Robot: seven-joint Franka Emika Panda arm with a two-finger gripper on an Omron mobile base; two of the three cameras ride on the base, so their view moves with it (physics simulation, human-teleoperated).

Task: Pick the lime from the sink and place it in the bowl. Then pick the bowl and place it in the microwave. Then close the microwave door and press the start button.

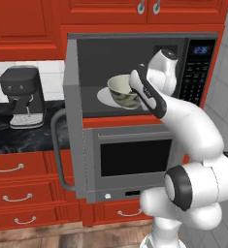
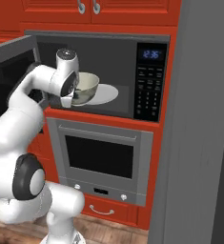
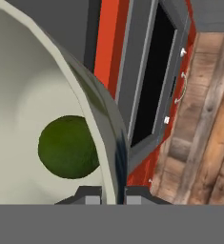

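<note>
A white robot arm reaches into the open microwave [image 2: 132, 47], its gripper [image 3: 113, 193] clamped on the rim of the bowl [image 1: 122, 89], one finger inside the wall and one outside. The bowl is held just above the white plate [image 2: 106, 94] on the microwave floor, with the lime [image 3: 68, 147] lying inside it. The microwave door [image 1: 73, 116] stands swung open to the left, above the oven [image 2: 101, 159], and a coffee machine [image 1: 22, 97] sits on the counter far left.

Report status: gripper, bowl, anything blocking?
Gripper shut on bowl rim. Lime inside bowl, bowl at microwave cavity above white plate. Microwave door open, nothing blocking.
</note>
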